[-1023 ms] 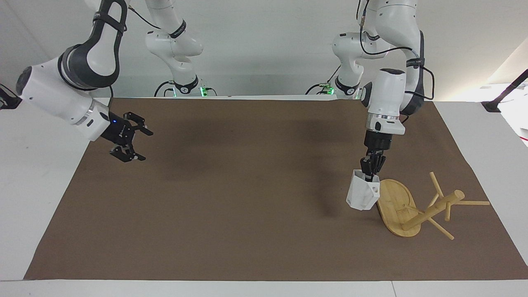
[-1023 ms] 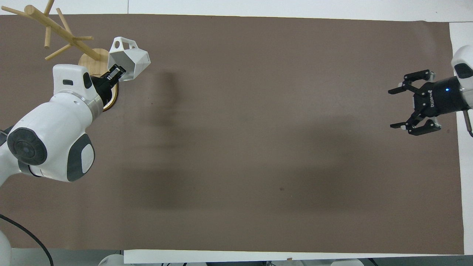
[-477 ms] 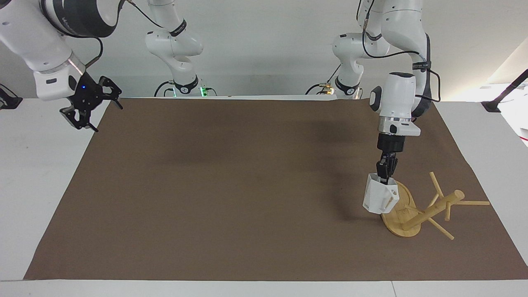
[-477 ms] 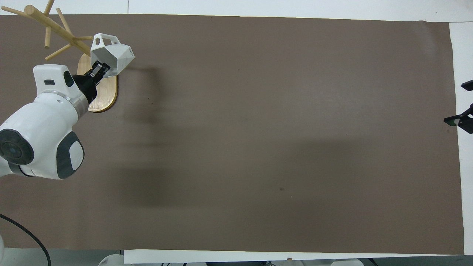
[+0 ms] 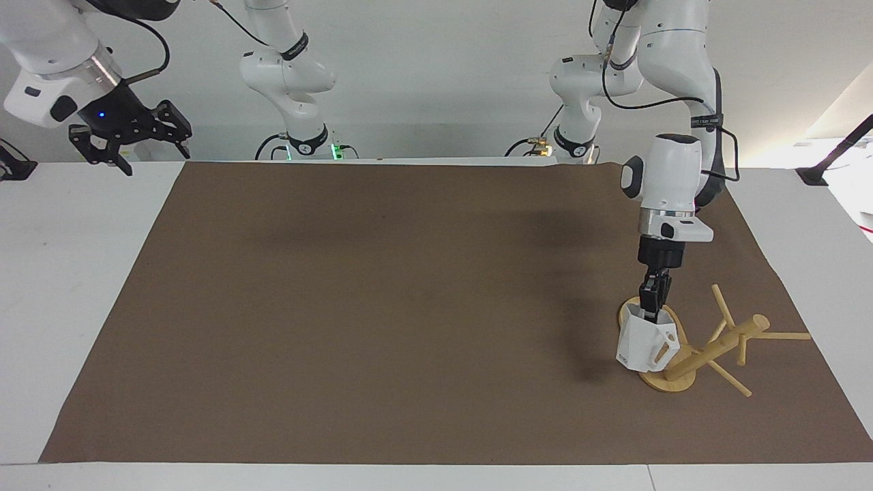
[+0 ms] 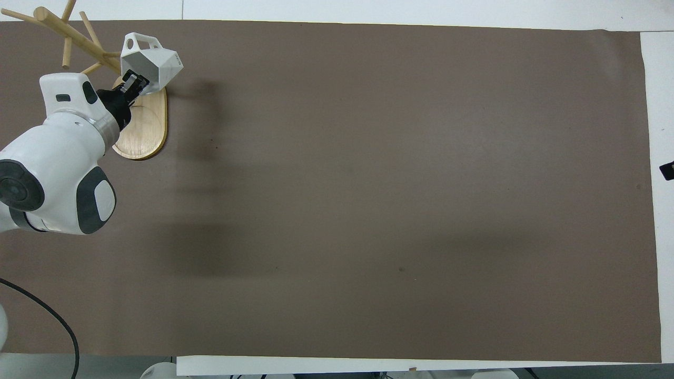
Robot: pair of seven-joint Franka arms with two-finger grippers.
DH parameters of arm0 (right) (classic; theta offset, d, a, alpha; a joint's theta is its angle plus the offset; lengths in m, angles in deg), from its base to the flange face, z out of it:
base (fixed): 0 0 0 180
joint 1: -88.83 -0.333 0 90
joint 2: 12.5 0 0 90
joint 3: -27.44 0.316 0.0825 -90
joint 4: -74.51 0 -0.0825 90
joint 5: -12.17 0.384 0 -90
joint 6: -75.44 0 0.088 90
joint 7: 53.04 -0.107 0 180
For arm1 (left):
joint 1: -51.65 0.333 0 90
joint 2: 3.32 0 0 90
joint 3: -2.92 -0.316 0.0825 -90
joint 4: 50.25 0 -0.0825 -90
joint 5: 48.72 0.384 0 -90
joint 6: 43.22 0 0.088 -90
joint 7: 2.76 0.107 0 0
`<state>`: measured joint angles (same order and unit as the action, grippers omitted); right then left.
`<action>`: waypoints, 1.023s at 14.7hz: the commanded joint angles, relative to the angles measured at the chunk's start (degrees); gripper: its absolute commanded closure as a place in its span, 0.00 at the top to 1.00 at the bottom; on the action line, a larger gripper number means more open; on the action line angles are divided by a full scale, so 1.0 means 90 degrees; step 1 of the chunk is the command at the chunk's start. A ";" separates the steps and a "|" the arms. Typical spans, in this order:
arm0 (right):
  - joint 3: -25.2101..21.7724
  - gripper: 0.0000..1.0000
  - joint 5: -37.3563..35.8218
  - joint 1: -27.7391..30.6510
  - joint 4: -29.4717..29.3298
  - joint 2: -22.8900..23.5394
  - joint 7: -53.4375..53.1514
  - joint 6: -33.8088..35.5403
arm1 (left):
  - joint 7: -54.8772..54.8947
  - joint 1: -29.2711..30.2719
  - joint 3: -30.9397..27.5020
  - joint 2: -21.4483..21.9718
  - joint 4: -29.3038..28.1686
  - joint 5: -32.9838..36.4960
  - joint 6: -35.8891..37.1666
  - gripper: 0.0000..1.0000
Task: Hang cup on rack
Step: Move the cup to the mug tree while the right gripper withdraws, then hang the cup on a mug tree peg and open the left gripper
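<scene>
- My left gripper (image 5: 652, 305) sits at the lower right of the facing view, fingers pinched on the rim of the cup (image 5: 644, 346).
- The cup hangs just above the rack (image 5: 709, 351), over the part of the base where the post starts. Its handle is turned toward the post and pegs. In the overhead view the same pair sits at the upper left, cup (image 6: 150, 60) beside the upright post.
- I cannot tell from these views whether the handle already touches a peg.
- My right gripper (image 5: 129, 136) waits at the upper left of the facing view, off the brown mat (image 5: 382, 327), claw spread and holding nothing. In the overhead view only a dark tip shows at the right edge.
- Handling, as I judge it: the cup looks like thin hard plastic, light and stiff, unlikely to break. The flat facets should give the fingers a fair seat, though smooth plastic may swivel in a rim pinch.
- A rim grip suits me, since it leaves the open angular handle free for a peg.
- The rack looks light as well, and the post stands upright. I'd expect a nudge from the cup to shift or rock it.
- Count: one cup, one rack, two arms, one mat. I make out about five thin pegs on the post, though some overlap.
</scene>
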<state>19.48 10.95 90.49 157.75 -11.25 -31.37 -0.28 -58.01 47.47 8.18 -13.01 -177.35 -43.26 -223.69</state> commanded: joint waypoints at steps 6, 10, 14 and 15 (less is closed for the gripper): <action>0.0025 1.00 -0.0059 -0.0381 -0.0206 0.0076 -0.0913 0.0328 | -0.0053 0.0424 0.0051 0.0042 0.0030 0.0068 0.0521 0.00; 0.0005 1.00 -0.0040 -0.0342 -0.0148 0.0028 -0.0943 0.0318 | -0.0082 0.0434 0.0041 0.0052 0.0030 0.0067 0.0579 0.08; 0.0035 1.00 -0.0050 -0.0351 -0.0158 0.0008 -0.1283 0.0269 | -0.0004 0.0434 0.0021 0.0061 0.0060 0.0068 0.0657 0.44; 0.0035 1.00 -0.0049 -0.0351 -0.0177 0.0018 -0.1352 0.0259 | -0.0004 0.0434 0.0021 0.0062 0.0069 0.0068 0.0793 0.56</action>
<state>19.37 10.95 87.00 156.97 -11.08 -41.42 1.49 -58.03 50.71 8.08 -13.00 -177.29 -43.27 -219.35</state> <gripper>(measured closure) 0.000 0.714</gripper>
